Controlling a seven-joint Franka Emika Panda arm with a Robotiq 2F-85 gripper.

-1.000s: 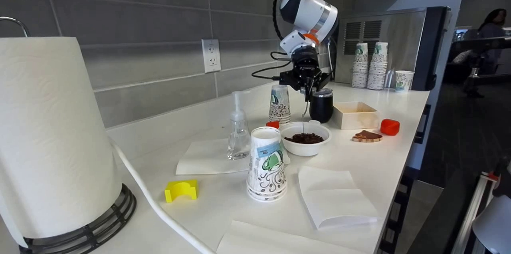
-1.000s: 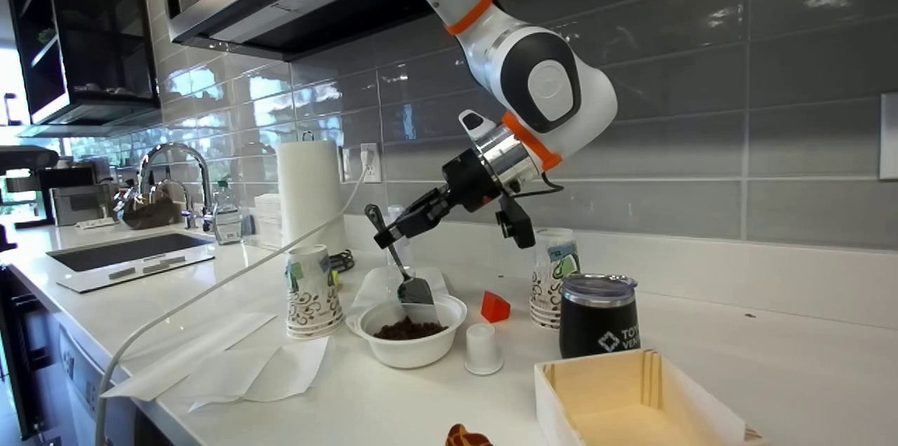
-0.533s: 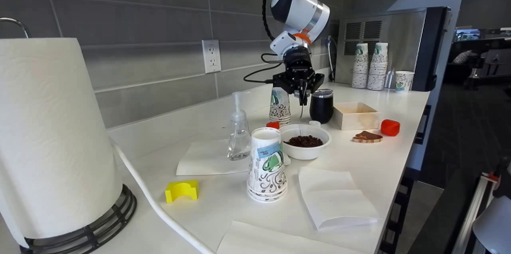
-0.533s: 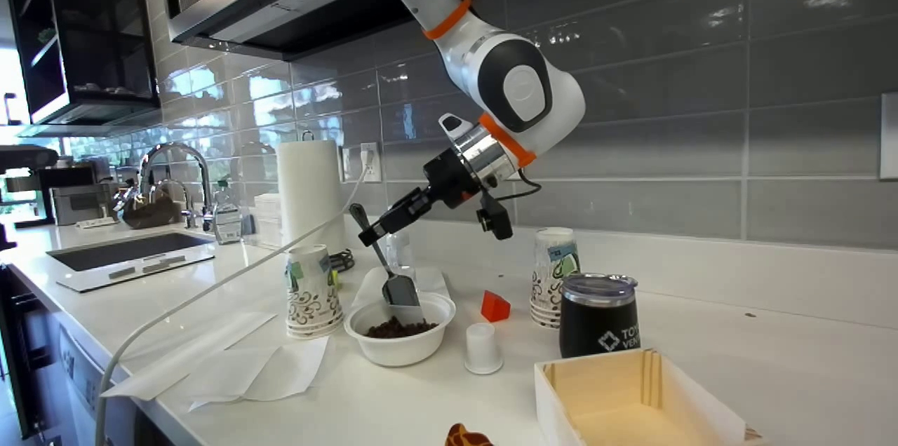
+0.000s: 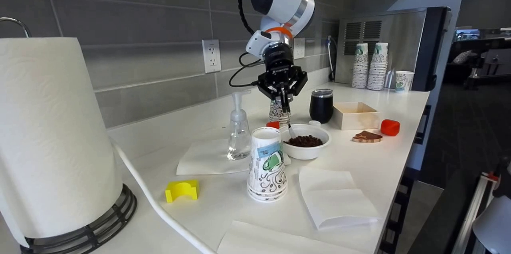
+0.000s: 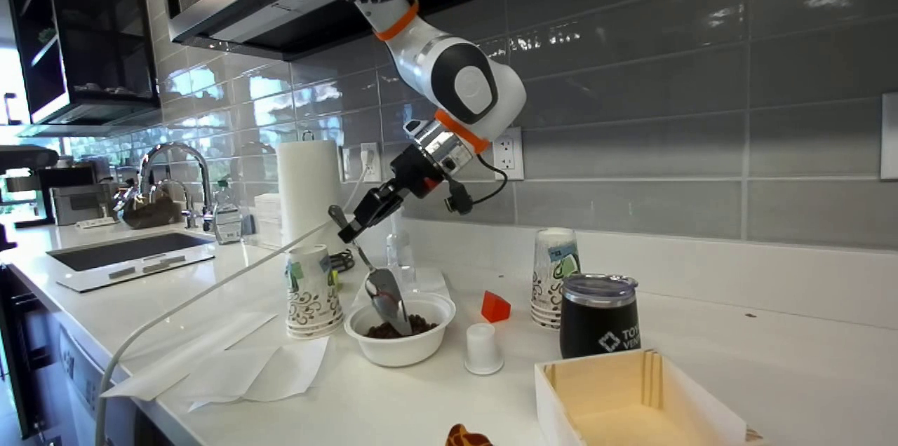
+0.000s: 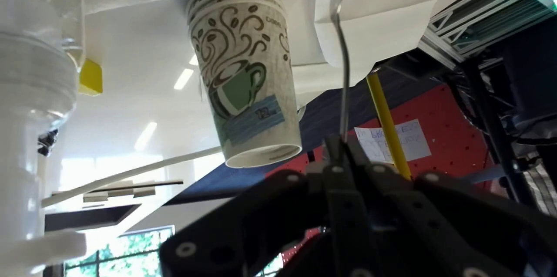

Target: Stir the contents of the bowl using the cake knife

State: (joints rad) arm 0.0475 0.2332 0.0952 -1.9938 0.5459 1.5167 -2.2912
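Mug (image 6: 596,320) lettered “TOY… VEN…”; cup (image 7: 250,81) marked “12”; gripper (image 6: 348,231) clamped on glossy-bladed knife (image 6: 386,297), tip inside bowl (image 6: 401,355) of dark contents (image 5: 305,141).

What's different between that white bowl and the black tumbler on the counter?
Color: the bowl is white, the tumbler black. Shape: the bowl is low and wide, the tumbler taller and narrower. Top: the bowl is open, showing dark bits, while the tumbler wears a lid. State: the cake knife in the claw dips into the bowl, while the tumbler stands apart. Both are round and stand upright on the counter.
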